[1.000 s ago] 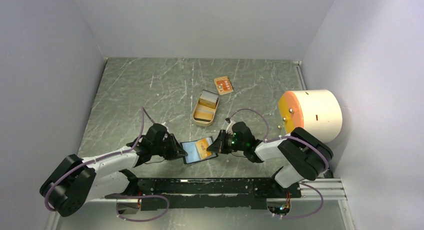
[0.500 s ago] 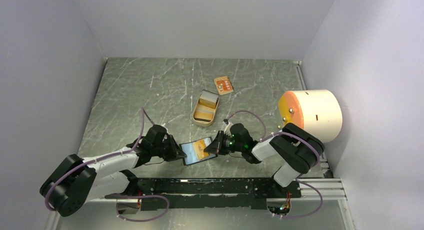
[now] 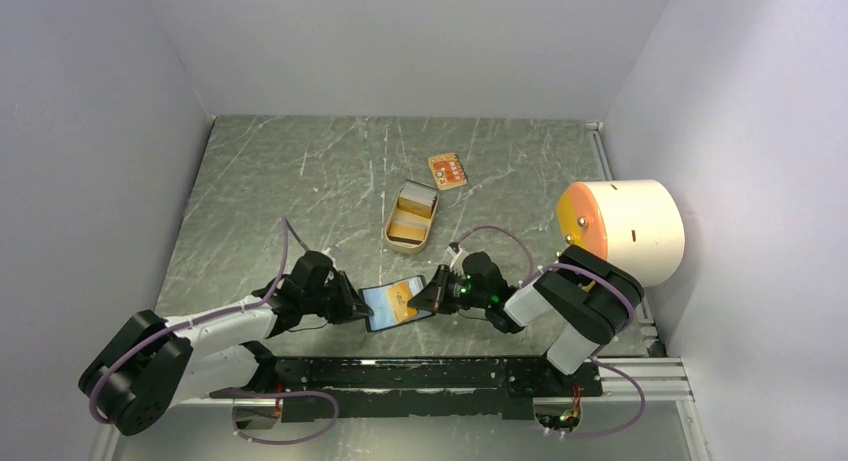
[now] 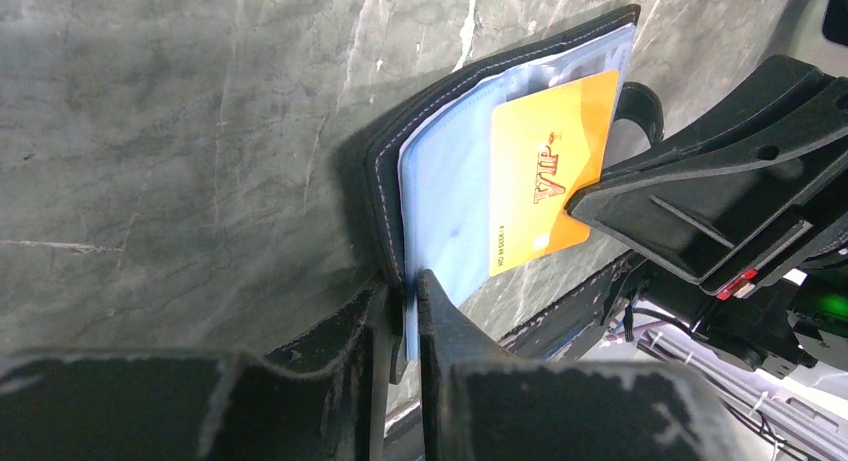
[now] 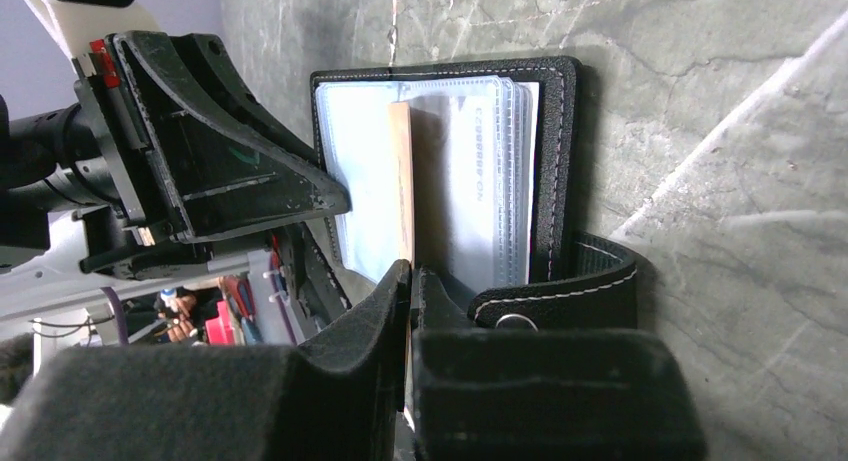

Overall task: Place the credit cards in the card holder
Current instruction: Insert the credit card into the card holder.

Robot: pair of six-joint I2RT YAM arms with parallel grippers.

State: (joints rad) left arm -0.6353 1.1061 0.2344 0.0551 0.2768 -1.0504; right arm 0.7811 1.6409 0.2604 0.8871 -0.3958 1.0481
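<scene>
**Orange card at the open holder**

Card holder (image 4: 445,191) lies open on the table (image 3: 260,181), between the two arms. Left gripper (image 4: 403,291) is pinched tight on the holder's edge, cover and blue lining. Right gripper (image 5: 412,276) is clamped on the orange card (image 4: 545,171), which lies against the clear sleeves; inserted or not, cannot tell. Second card (image 3: 447,170) lies well apart, beyond the tin (image 3: 411,217)

This was a robotics lab test cell, no question: bare pale walls (image 3: 420,51) boxed in a scuffed grey marbled tabletop (image 3: 290,171), the left arm (image 3: 225,326) and right arm (image 3: 575,306) sat bolted to a black rail (image 3: 420,373) at its near edge, purple cables (image 3: 287,246) looping loose beside aluminium framing (image 3: 650,379).
</scene>
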